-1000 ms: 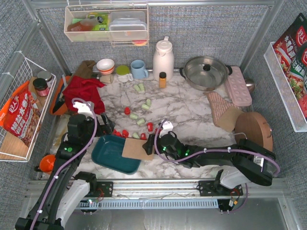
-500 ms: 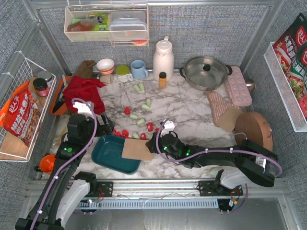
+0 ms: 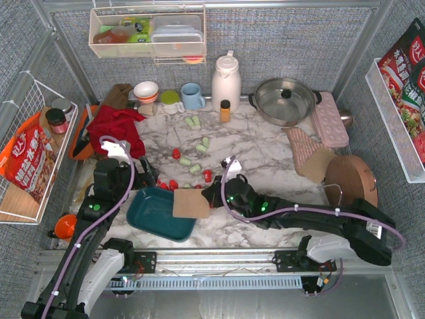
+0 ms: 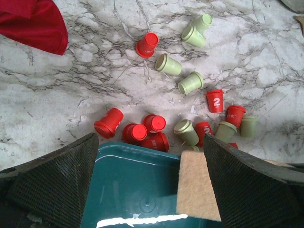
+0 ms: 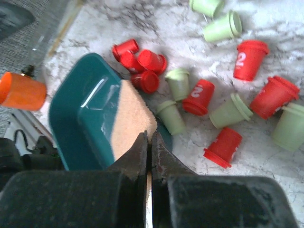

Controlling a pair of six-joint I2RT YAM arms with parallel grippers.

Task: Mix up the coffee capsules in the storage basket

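My right gripper (image 5: 148, 140) has its fingers pressed together on the near edge of a tan card (image 5: 130, 116), pinching it. The card slopes away from the fingertips and lies across the right-hand rim of the teal storage basket (image 5: 76, 118), which sits just left of and ahead of the fingers. Past the card's far end and out to the right, the coffee capsules (image 5: 230, 111) lie scattered on the marble tabletop (image 5: 285, 28), red and pale green together, most of them tipped on their sides. Several red ones crowd against the basket's far rim. One red capsule (image 5: 248, 58) ahead and to the right carries a white "2". A nearer red one bears a white mark I cannot read. Left of the basket sits an orange object (image 5: 21, 90).

My left gripper (image 4: 149, 145) is spread wide above the basket's far rim, with the card just inside its right finger. A red cloth (image 4: 33, 23) lies far ahead to its left.
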